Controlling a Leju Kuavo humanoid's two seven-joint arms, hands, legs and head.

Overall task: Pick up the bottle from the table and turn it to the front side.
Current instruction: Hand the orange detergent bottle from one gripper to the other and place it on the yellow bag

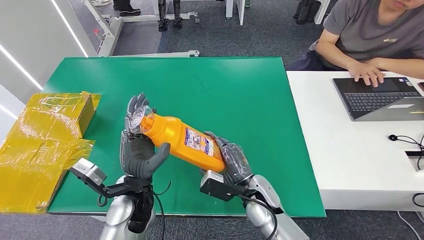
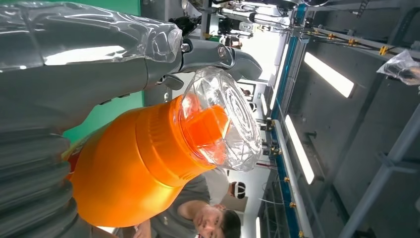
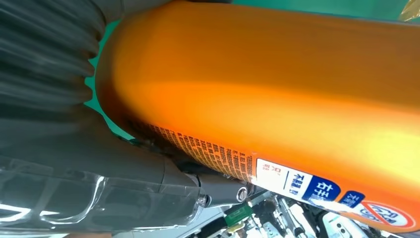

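- Right hand (image 1: 231, 162): nearest the robot, raised above the near edge of the green table (image 1: 240, 85). Its fingers wrap the base end of the bottle (image 1: 182, 141) and grip it. In the right wrist view a finger (image 3: 148, 181) lies against the printed side of the bottle.
- Left hand (image 1: 138, 147): raised just left of the right hand, palm turned toward the bottle. The thumb stands open beside the shoulder of the bottle; the fingers stand upright behind the cap (image 1: 138, 119). The hand is open around the neck end.
- Bottle: orange plastic, held off the table by the right hand, lying tilted with the cap end higher and to the left, the base lower and to the right. The cap is clear over an orange spout (image 2: 208, 130). A white, blue and red label (image 1: 198, 141) faces upward on the body; fine black print runs along one side.
- Yellow box (image 1: 50, 135): sits on the left edge of the table, well apart from the hands.
- White desk (image 1: 350, 160): stands beside the table on the right; a person (image 1: 375, 35) rests a hand on a laptop (image 1: 377, 97).
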